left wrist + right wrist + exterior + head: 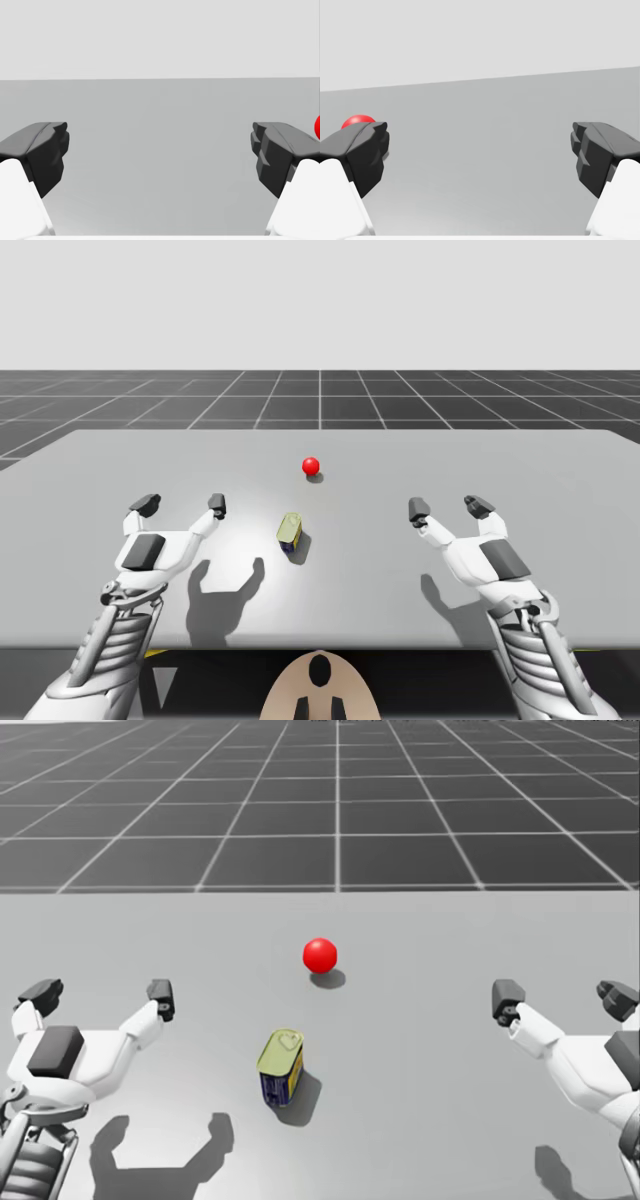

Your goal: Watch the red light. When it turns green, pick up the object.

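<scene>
In the high view my left gripper [182,504] and right gripper [448,507] hover released either side of the yellow-topped blue tin [290,533] on the desk [560,470], near the red light [311,466]; the head view agrees; each wrist view shows spread fingers.

One red ball light [311,466] sits on one grey table [560,470]. One small rectangular can [291,534], yellow-green on top and dark blue on its sides, lies just nearer me than the light. Two grippers flank the light, my left gripper [181,504] and my right gripper [448,507]. Each has two dark-tipped fingers [145,504] spread apart, four in all.
</scene>
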You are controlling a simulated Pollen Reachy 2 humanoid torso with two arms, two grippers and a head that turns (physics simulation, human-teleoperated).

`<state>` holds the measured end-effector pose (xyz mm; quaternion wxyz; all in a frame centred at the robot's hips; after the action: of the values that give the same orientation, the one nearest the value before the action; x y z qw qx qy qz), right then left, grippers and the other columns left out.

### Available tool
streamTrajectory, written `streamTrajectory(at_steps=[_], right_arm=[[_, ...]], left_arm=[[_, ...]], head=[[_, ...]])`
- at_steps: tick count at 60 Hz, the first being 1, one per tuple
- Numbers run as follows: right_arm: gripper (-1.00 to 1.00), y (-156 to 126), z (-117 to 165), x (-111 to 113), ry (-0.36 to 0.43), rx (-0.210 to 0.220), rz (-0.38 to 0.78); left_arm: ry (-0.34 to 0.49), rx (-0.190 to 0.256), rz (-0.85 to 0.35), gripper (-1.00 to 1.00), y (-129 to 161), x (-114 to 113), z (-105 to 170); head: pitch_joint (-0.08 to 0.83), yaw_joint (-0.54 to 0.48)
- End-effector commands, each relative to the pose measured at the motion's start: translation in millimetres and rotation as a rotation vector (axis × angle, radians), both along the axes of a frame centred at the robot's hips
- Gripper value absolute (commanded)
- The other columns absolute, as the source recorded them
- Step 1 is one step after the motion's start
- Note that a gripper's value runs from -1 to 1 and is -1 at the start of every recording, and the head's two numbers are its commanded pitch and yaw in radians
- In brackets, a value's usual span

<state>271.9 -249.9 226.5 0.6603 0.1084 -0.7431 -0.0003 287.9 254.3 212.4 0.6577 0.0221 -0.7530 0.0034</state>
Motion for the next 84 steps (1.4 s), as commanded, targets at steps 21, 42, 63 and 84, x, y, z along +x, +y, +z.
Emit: streamTrajectory(at_steps=[21,42,63,84], right_arm=[[-1.00,1.9,-1.6,0.2,0.002,0.009,0.001],[-1.00,2.8,-2.0,0.5,0.005,0.008,0.005],[-1.00,2.9,-2.2,0.5,0.004,0.005,0.004],[-1.00,4.1,-3.3,0.1,-0.002,-0.015,0.003]], left_arm=[[0.005,-0.009,-0.003,-1.00,-2.7,-0.5,-1.5],[0.007,-0.009,-0.004,-1.00,-2.9,-0.4,-1.7],[0.008,-0.008,-0.004,-1.00,-2.9,0.0,-1.5],[0.010,-0.006,-0.004,-1.00,-3.4,-0.1,-2.0]], head=[[0.442,0.04],[0.437,0.04],[0.434,0.04],[0.436,0.04]])
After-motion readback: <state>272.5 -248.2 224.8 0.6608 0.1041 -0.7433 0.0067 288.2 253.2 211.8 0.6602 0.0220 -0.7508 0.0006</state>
